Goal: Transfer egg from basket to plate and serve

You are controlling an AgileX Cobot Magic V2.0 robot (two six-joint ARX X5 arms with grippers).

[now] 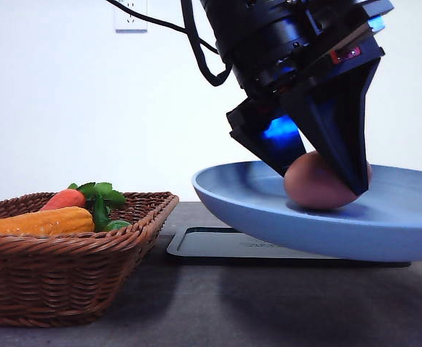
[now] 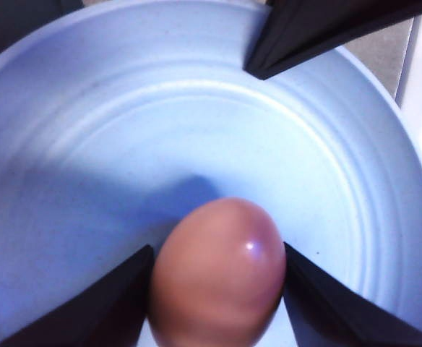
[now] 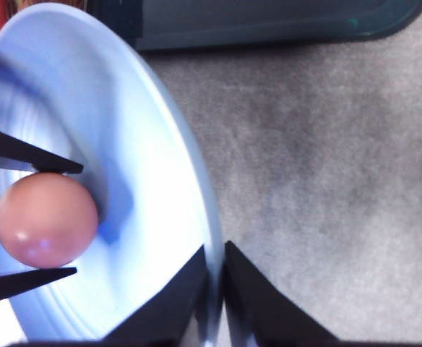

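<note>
left gripper (image 1: 325, 173) closed around the egg (image 1: 318, 182), egg touching the plate (image 1: 254, 206) | right gripper (image 3: 216, 271) pinching the plate rim, plate lifted above the tray (image 1: 218, 244) | risk: plate tilts; released egg may roll off

— What's the basket (image 1: 66, 267) at lower left made of?
— Brown woven wicker, rough and ribbed. The plate (image 1: 384, 231) at right looks smooth and matt, light blue.
— And the egg (image 1: 319, 182)?
— Smooth shell with a small glossy highlight. The table (image 1: 218, 303) along the bottom is dull, mottled grey.
</note>
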